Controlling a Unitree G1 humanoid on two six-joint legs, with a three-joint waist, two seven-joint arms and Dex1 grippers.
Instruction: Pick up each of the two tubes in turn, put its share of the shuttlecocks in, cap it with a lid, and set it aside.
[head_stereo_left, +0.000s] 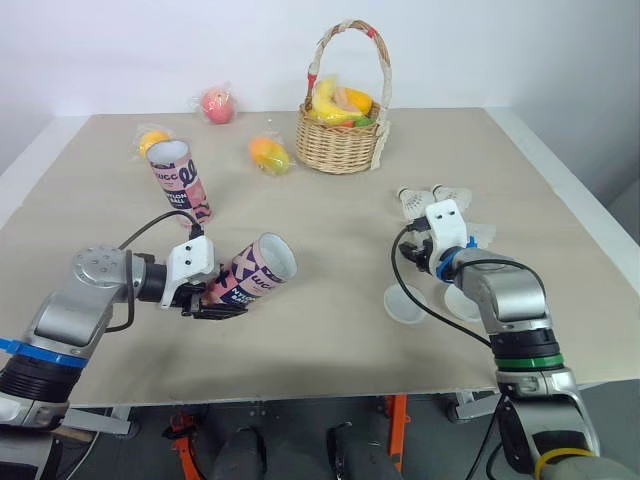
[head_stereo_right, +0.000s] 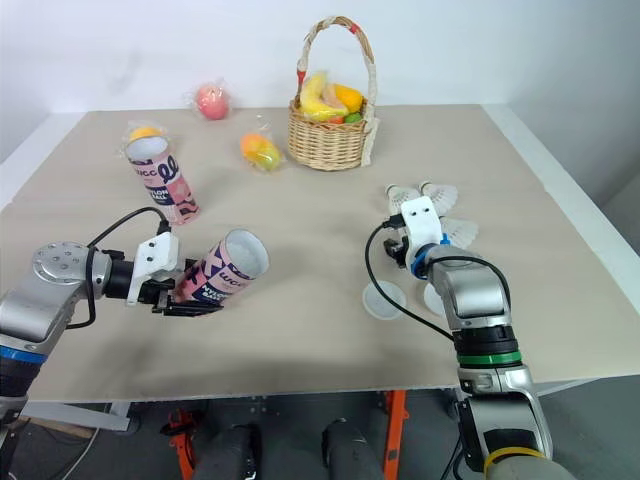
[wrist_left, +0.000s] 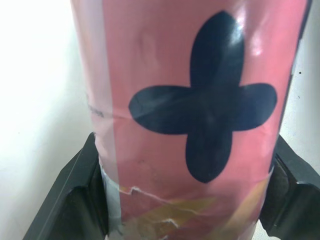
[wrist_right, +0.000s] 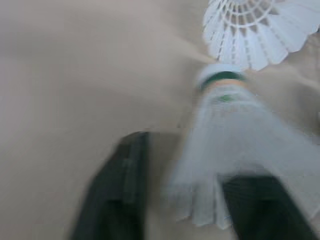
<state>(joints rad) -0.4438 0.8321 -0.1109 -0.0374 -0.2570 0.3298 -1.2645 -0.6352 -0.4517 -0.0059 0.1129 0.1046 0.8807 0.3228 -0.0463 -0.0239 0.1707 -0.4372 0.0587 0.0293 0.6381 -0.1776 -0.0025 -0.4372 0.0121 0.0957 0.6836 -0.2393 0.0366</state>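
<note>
Pink tube (head_stereo_left: 256, 271) in left tool (head_stereo_left: 207, 303)

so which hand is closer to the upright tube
Left. The left hand, holding the tilted tube, is just in front of the upright tube; the right hand is by the shuttlecocks.

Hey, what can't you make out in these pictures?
Held tube contents: its own wall hides the inside, head views.
Whether the right gripper grips the shuttlecock: blurred, right wrist view.
Shuttlecock pile count: right arm covers part, head views.
Tube lettering: cut off by edges, left wrist view.
</note>
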